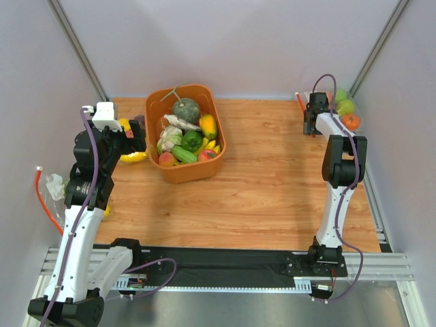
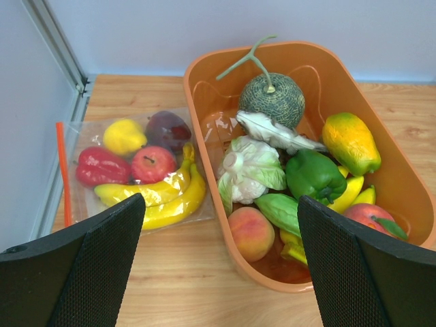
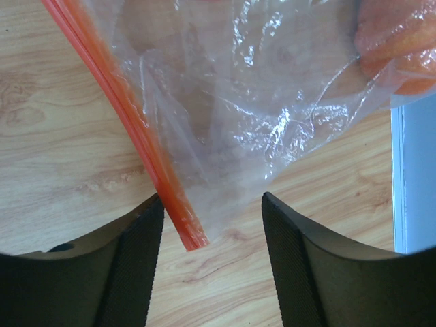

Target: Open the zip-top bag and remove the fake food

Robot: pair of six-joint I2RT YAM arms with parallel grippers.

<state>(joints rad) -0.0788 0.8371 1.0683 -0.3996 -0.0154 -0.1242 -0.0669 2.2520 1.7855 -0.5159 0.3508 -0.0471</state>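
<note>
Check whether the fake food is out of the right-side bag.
Inside. The right wrist view shows an orange fruit behind the clear plastic of the bag; overhead, green fruit lies in it too.

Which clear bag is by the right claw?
The zip-top bag in the far right corner, its red-orange strip between the right gripper's open fingers. The banana bag lies far left.

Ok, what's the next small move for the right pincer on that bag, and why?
Probably close the right pincer on the corner of the zip-top bag: the pincer is open, and the end of the red-orange zip strip lies between its fingers, not yet gripped.
</note>
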